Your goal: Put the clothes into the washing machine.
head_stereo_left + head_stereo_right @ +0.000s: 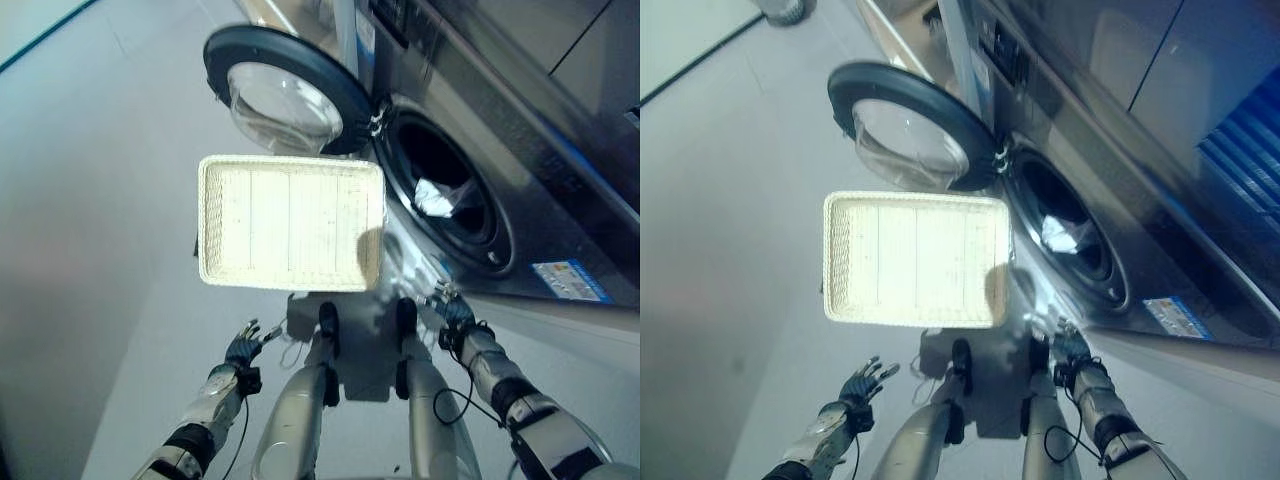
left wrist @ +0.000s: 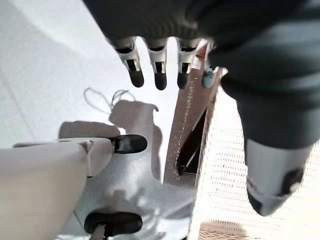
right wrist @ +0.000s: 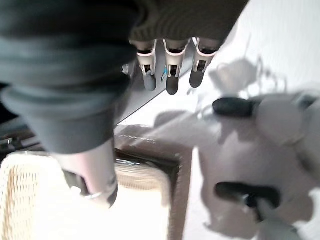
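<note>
A white wicker laundry basket [image 1: 290,222] stands on a dark stand beside the front-loading washing machine [image 1: 520,150], whose round glass door [image 1: 285,92] hangs open. A pale garment [image 1: 435,198], perhaps a shirt, lies inside the dark drum [image 1: 445,190]. The left hand [image 1: 244,346] and the right hand [image 1: 452,312] hang low near the basket, fingers [image 2: 160,75] straight and released, holding nothing.
</note>
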### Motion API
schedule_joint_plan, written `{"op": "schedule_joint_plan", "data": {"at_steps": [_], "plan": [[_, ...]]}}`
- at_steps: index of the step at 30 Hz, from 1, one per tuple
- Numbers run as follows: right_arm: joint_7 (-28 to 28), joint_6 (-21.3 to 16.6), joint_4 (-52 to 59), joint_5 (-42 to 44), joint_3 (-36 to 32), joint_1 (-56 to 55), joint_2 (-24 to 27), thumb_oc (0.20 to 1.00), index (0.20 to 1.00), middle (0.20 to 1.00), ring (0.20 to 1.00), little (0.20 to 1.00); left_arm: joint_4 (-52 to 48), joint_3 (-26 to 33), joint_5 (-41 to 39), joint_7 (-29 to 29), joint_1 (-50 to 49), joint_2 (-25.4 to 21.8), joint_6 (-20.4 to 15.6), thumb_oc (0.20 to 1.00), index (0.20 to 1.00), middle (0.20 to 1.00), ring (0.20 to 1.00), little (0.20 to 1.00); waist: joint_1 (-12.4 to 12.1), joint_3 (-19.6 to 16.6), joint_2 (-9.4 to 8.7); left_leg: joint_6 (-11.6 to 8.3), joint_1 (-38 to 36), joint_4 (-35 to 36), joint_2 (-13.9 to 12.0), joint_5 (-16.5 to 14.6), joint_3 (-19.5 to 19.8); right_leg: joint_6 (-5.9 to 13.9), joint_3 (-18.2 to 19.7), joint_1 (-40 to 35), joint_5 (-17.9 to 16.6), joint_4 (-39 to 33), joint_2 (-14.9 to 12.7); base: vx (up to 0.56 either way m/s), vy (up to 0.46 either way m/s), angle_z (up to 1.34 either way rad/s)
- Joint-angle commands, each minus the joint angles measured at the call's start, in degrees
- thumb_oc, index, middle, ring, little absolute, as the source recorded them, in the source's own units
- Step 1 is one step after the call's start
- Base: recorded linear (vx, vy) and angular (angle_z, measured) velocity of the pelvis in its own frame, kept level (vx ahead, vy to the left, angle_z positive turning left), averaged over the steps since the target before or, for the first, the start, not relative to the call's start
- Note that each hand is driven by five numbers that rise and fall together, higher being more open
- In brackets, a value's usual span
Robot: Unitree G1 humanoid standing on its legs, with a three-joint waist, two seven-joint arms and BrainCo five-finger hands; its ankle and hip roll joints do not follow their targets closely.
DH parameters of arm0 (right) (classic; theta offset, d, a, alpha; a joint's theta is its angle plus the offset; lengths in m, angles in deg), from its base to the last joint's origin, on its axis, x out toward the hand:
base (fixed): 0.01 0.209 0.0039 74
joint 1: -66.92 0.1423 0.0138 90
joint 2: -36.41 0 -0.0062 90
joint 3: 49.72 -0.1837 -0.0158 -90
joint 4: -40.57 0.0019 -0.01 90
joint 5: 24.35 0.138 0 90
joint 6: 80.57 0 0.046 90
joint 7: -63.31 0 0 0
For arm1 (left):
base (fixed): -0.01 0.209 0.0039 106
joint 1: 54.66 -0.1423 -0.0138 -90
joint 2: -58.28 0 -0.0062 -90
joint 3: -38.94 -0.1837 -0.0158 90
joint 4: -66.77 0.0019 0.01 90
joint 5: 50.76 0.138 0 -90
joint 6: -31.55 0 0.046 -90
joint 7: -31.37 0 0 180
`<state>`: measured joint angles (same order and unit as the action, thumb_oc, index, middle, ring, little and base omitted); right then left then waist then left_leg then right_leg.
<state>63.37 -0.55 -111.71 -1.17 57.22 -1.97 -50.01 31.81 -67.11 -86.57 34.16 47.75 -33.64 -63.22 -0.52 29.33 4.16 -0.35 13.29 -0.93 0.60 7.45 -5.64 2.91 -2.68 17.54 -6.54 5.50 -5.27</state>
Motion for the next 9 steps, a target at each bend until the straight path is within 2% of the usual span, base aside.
{"op": "schedule_joint_plan", "data": {"at_steps": [1, 3, 7, 8, 9], "plan": [[3.39, -1.45, -0.6, -4.91, 1.32, -3.26, 0.06, 1.0, 1.0, 1.0, 1.0, 1.0, 3.45, 0.92, 0.78, 5.77, -1.64, -0.08, -1.91, 1.0, 1.0, 1.0, 1.0, 1.0, 0.85, -3.28, -2.5, -1.81, -1.48, -4.48, 2.86, -6.36, 1.4, 2.64, -2.43, -3.38, 1.41, -1.0, 0.28, 0.12, -0.034, 0.09], [4.79, 0.15, -1.41, -6.76, 1.11, -5.76, -0.43, 1.0, 1.0, 1.0, 1.0, 1.0, 4.4, 1.45, 2.97, 7.44, -2.89, 0.34, -1.62, 1.0, 1.0, 1.0, 1.0, 1.0, 0.95, -5.67, -3.24, -2.04, -4.68, -2.82, 2.64, -6.6, 1.25, 2.89, -2.76, -6.87, 1.05, -3.47, 0.53, 0.12, -0.027, 0.16], [6.11, 0.65, -3.47, -12.97, 1.56, -8.33, -1.09, 1.0, 1.0, 1.0, 1.0, 1.0, 6.46, 2.1, 4.9, 8.92, -4.34, 1.03, -1.16, 1.0, 1.0, 1.0, 1.0, 1.0, 1.01, -8.59, -4.09, -2.36, -8.21, -0.92, 2.32, -6.87, 0.81, 3.02, -3.39, -10.58, 0.65, -6.22, 1.16, 0.1, -0.017, 0.07], [6.78, 1.52, -4.06, -14.58, 1.83, -9.35, -1.28, 1.0, 1.0, 1.0, 1.0, 1.0, 7.62, 2.46, 5.78, 9.09, -4.81, 1.42, -0.15, 1.0, 1.0, 1.0, 1.0, 1.0, 0.79, -10.32, -4.56, -2.43, -9.79, -0.28, 2.08, -7.09, 0.88, 2.98, -3.84, -12.3, 0.69, -7.13, 1.5, 0.07, -0.026, 0.05], [6.78, 1.52, -4.06, -14.58, 1.83, -9.35, -1.28, 1.0, 1.0, 1.0, 1.0, 1.0, 7.62, 2.46, 5.78, 9.09, -4.81, 1.42, -0.15, 1.0, 1.0, 1.0, 1.0, 1.0, 0.79, -10.32, -4.56, -2.43, -9.79, -0.28, 2.08, -7.09, 0.88, 2.98, -3.84, -12.3, 0.69, -7.13, 1.5, 0.11, -0.037, -0.01]]}}
